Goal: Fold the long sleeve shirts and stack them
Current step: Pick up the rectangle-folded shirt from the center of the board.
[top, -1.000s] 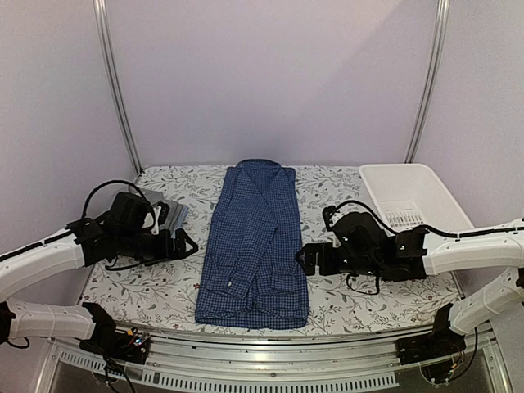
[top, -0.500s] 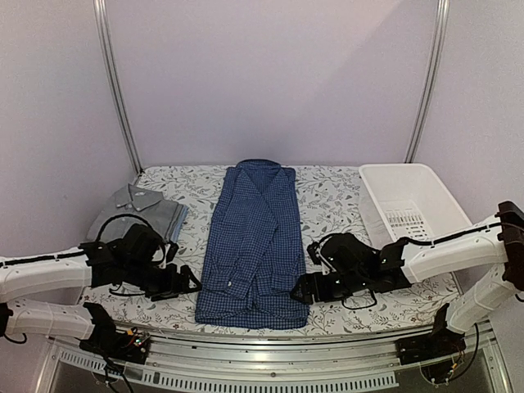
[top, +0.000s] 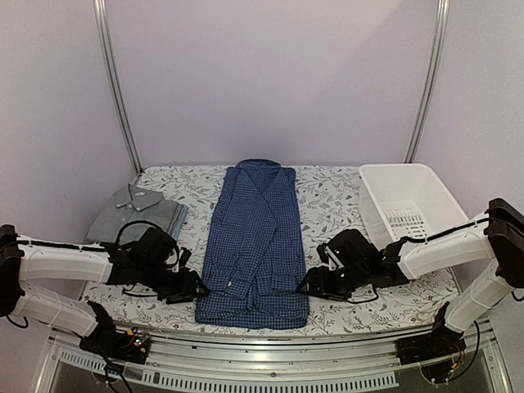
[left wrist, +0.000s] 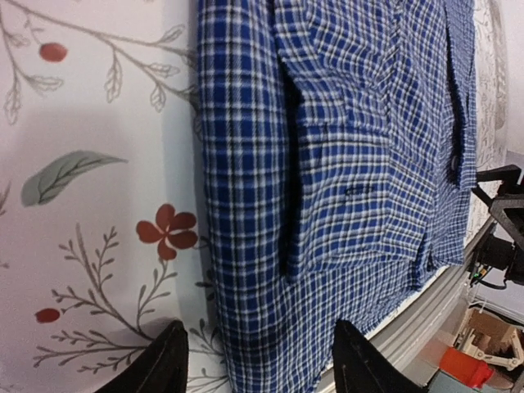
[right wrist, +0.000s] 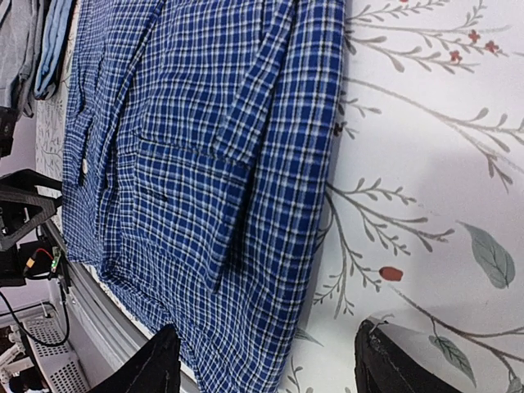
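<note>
A dark blue check shirt [top: 255,241] lies lengthwise in the middle of the table, sleeves folded in, collar at the far end. It shows in the left wrist view [left wrist: 344,164] and the right wrist view [right wrist: 205,164]. My left gripper [top: 199,288] is open and low at the shirt's near left corner, its jaws straddling the left edge [left wrist: 258,360]. My right gripper [top: 304,285] is open at the near right corner, its jaws straddling the right edge [right wrist: 270,360]. A folded grey shirt [top: 135,214] lies at the far left.
A white plastic basket [top: 409,201] stands at the far right. The floral tablecloth [top: 327,201] covers the table. The table's front metal rail [top: 262,340] runs just below the shirt's hem.
Both arms have lowered and moved inward and toward the front, from beside the shirt's middle down to its near corners. The shirt has not moved.
</note>
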`<action>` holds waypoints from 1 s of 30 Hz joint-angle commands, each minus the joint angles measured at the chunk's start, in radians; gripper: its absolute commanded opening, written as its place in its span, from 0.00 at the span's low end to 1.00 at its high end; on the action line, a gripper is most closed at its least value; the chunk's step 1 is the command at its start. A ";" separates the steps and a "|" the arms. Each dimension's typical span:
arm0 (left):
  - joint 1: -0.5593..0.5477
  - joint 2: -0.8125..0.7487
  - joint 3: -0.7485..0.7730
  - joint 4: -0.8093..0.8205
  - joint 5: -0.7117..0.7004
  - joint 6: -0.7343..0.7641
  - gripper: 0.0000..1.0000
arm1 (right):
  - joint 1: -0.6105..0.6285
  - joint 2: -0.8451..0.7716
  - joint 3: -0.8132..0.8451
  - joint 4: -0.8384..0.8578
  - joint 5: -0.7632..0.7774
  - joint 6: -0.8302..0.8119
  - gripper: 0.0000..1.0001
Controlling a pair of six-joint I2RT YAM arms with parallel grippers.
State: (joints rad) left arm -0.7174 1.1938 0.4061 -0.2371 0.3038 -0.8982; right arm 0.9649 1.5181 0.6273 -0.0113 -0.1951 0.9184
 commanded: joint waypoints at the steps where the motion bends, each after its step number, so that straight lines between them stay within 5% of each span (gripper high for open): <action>1: 0.013 0.097 0.042 0.063 -0.004 0.047 0.59 | -0.033 0.047 -0.007 0.108 -0.069 0.027 0.70; 9: 0.091 0.196 0.081 0.104 0.033 0.105 0.55 | -0.066 0.129 -0.034 0.225 -0.115 0.068 0.68; 17: 0.114 0.266 0.101 0.100 0.078 0.132 0.40 | -0.081 0.162 -0.068 0.275 -0.137 0.099 0.64; 30: 0.054 0.310 0.095 0.126 0.195 0.097 0.21 | -0.081 0.180 -0.069 0.270 -0.190 0.096 0.40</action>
State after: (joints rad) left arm -0.6308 1.4837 0.5179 -0.0685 0.4694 -0.7895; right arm 0.8867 1.6714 0.5903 0.3267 -0.3660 1.0096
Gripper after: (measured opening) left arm 0.219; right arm 0.438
